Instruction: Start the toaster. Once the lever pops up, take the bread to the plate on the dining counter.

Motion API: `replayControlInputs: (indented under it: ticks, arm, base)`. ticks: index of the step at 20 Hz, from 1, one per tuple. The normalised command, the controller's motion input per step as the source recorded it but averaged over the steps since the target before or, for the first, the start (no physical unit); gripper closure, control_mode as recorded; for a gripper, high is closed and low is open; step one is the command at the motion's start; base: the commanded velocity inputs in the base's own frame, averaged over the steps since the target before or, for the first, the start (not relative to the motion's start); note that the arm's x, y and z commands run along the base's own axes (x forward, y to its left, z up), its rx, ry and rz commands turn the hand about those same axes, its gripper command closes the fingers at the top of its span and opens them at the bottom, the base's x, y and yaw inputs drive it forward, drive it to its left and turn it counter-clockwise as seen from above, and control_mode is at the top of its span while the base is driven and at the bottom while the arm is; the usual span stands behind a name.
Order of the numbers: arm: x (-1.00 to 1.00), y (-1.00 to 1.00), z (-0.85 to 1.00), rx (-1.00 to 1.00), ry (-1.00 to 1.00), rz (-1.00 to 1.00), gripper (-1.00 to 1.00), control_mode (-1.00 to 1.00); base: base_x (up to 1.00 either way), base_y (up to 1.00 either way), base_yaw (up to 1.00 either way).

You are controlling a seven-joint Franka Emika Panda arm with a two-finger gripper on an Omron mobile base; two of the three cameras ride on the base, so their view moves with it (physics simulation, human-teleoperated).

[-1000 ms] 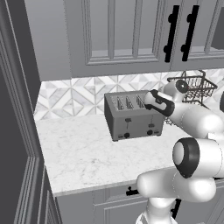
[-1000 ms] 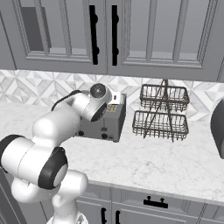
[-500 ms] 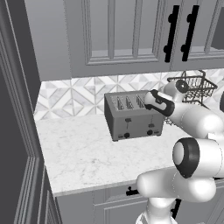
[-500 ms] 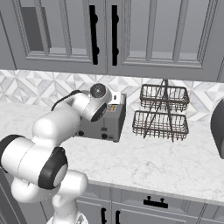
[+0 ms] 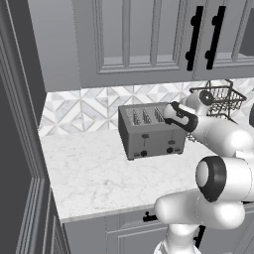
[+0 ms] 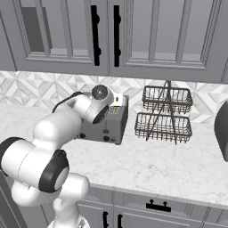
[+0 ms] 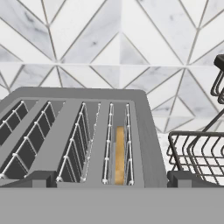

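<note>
The gripper [image 7: 112,183] is being held wide open, grasping nothing, above the toaster [image 7: 78,131]. The bread [image 7: 119,153] is only sitting in its slot, so the lever [image 5: 172,134] should be pressed straight down until latched.

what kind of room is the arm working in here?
A kitchen, rendered. A boxy grey metal four-slot toaster sits on a white marble worktop against a patterned tile backsplash, beside a dark wire two-tier basket rack, under grey panelled wall cabinets with black handles.
</note>
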Motion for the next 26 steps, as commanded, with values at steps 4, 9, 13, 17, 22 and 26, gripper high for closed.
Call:
replayControlInputs:
  ticks: [4, 9, 13, 17, 22, 26]
  arm:
    - [0.0, 0.0, 0.0, 0.0, 0.0, 0.0, -1.0, -1.0]
    - [0.0, 0.0, 0.0, 0.0, 0.0, 0.0, -1.0, -1.0]
    - [0.0, 0.0, 0.0, 0.0, 0.0, 0.0, -1.0, -1.0]
    - [0.0, 0.0, 0.0, 0.0, 0.0, 0.0, -1.0, -1.0]
    - [0.0, 0.0, 0.0, 0.0, 0.0, 0.0, -1.0, -1.0]
    - [0.0, 0.0, 0.0, 0.0, 0.0, 0.0, -1.0, -1.0]
  base:
    - [0.0, 0.0, 0.0]
    - [0.0, 0.0, 0.0]
    - [0.0, 0.0, 0.0]
    - [0.0, 0.0, 0.0]
    - [0.0, 0.0, 0.0]
    - [0.0, 0.0, 0.0]
